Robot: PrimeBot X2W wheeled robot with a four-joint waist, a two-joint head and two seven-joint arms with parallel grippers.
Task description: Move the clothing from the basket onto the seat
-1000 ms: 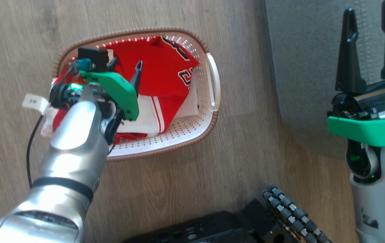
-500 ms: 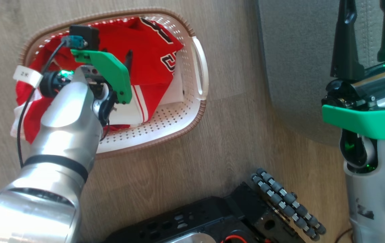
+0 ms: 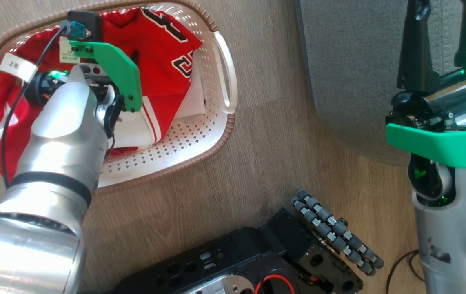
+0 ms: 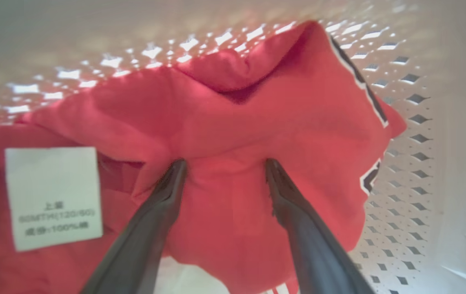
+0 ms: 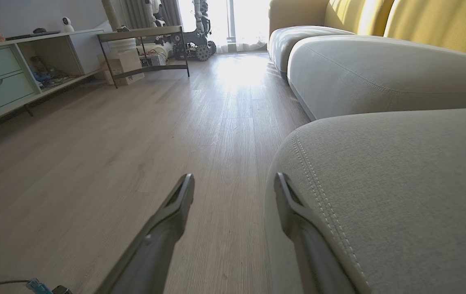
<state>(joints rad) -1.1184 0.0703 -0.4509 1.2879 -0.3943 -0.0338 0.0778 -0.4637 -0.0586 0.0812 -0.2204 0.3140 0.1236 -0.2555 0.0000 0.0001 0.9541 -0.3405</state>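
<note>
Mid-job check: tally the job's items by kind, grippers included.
Baskets: 1, the basket
Red garments: 2, lettered jersey and striped garment
Seats: 1, the seat
Grippers: 2, left gripper and right gripper, both open
Total: 6

The left forearm (image 3: 59,139) is a polished silver shell ringed by a black band (image 3: 49,184), with a bright green plastic bracket (image 3: 118,77), a thin black cable (image 3: 10,118) and a white paper tag (image 3: 16,66) at its wrist. The right gripper (image 5: 233,179) has long black tapered fingers (image 3: 414,57) above a second green bracket (image 3: 433,147) and a pale grey forearm (image 3: 449,245).
</note>
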